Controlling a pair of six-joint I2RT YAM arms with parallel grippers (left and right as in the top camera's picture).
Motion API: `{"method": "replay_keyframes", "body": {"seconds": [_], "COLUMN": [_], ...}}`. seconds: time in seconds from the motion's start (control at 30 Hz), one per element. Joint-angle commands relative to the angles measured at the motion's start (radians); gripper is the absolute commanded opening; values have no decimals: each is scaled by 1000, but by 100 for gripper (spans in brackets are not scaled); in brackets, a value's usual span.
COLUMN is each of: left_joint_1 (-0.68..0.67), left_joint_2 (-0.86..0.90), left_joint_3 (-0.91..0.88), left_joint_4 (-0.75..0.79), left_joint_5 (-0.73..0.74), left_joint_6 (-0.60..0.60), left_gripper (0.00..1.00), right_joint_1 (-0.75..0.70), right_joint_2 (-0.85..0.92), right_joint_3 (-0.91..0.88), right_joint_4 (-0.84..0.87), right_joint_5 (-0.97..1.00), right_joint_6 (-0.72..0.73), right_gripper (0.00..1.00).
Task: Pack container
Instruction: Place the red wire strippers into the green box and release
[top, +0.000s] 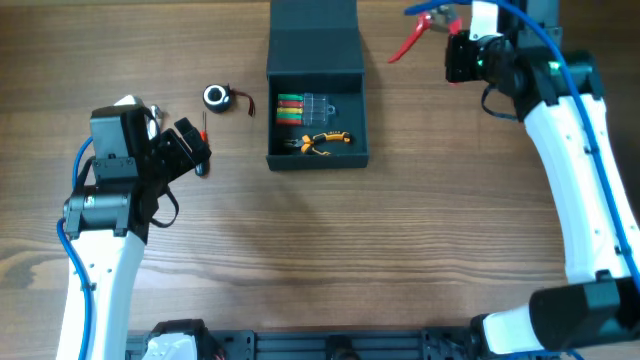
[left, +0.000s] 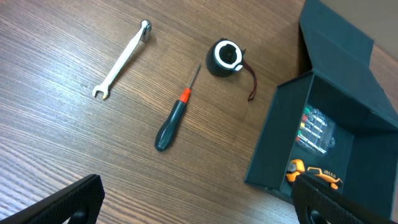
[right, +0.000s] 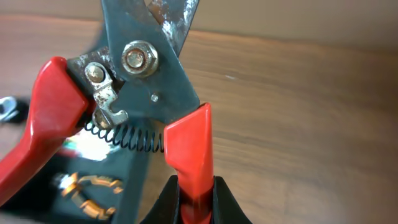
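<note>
Overhead view: the container (top: 318, 160) stands open at mid-bench, its flap lid (top: 312, 35) thrown back toward the far edge. A clear case of coloured bits (top: 305, 107) and orange-handled pliers (top: 318, 142) already lie inside. The right fingers (top: 452, 45) hold the red-handled cutters (top: 415, 35) beyond the container's far right corner, beside the lid. The left fingers (top: 188, 135) stand spread and empty, well to the left of the box. A round black tool with a white ring (top: 216, 96) lies between them and the container. Left wrist view: both fingers (left: 71, 200) frame the lower corners, wide apart, with nothing between them. A wrench (left: 122, 60), a black-handled screwdriver (left: 175, 118) and the round tool lie loose on the bench (left: 56, 137). The container is at the right with its contents visible. Right wrist view: the fingers (right: 163, 204) are pressed onto one red handle of the cutters, gripping it from both sides. The other handle and the spring hang free, and the container's dark interior (right: 134, 193) shows at lower left. Judged step: carrying the cutters to the box. The next move calls for bringing them over the opening, clear of the lid and rim, then lowering them onto a free patch of floor before release. Three tools remain unpacked.
</note>
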Motion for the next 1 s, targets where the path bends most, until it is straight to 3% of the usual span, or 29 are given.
{"method": "replay_keyframes", "body": {"seconds": [0.0,0.23,0.3,0.6,0.97], "left_joint_1": [-2,-2,-2,-2,-2], "left_joint_2": [1,1,1,1,1], "left_joint_3": [19,19,19,19,19], "left_joint_4": [3,3,3,3,3], "left_joint_5": [-10,-10,-10,-10,-10], "left_joint_6": [23,23,23,23,23], "left_gripper": [100,100,100,100,100], "right_joint_1": [76,294,307,307,308], "right_joint_2": [13,69,129,396,482], "right_joint_3": [5,5,5,5,5], "right_joint_4": [-3,45,63,166,318], "right_joint_5": [-241,-240,-214,-33,10], "right_joint_6": [-328,-951,-1033,-1107,-1104], "right_gripper": [4,4,4,4,4]}}
